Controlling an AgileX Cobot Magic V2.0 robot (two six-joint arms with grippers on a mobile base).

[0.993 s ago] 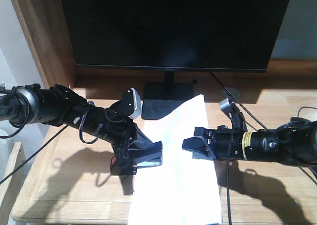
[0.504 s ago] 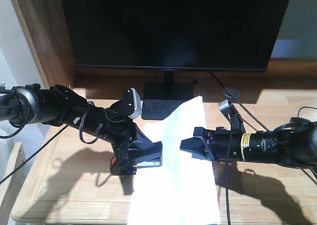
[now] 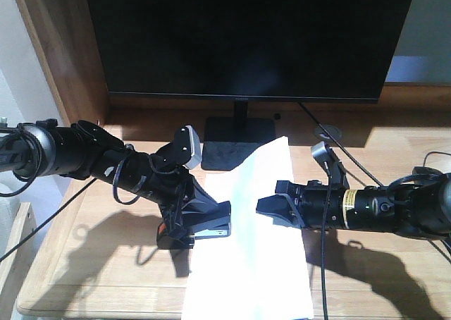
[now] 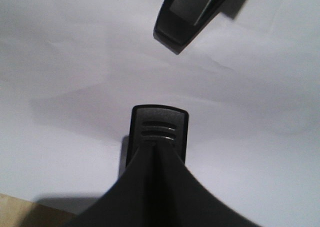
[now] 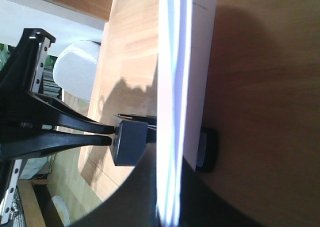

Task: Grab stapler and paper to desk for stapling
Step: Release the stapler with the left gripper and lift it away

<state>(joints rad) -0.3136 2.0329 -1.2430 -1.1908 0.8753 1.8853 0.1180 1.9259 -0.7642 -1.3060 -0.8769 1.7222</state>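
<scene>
The paper (image 3: 255, 246) is seen lying lengthwise from the front edge of the desk (image 3: 106, 256) toward the monitor (image 3: 246, 38), its far corner raised and pointing at the monitor stand (image 3: 238, 133). Its near end lies flat and reaches the desk's front edge. The stapler (image 3: 197, 227) is found at the paper's left edge, its long axis running across the desk, with an orange-red patch at its left end and its other end toward the sheet.

The left arm is stretched in from the left, low over the desk, with its wrist bent down. The stapler is gripped by the left gripper (image 3: 192, 225), whose jaws are closed on it. The right arm is laid in nearly level from the right, and the right gripper (image 3: 273, 208) is set at the paper's right side. In the right wrist view the sheet (image 5: 172, 87) is shown edge-on between the two fingers (image 5: 131, 143), which are drawn close against either face of it, so the sheet is clamped. In the left wrist view one dark finger (image 4: 159, 132) is seen above the white sheet (image 4: 75, 62), and a second (image 4: 187, 14) farther off.

Bare wood is left on both sides of the sheet. A cable (image 3: 324, 263) is hung across the right side, and the stand lies just behind the raised corner.
</scene>
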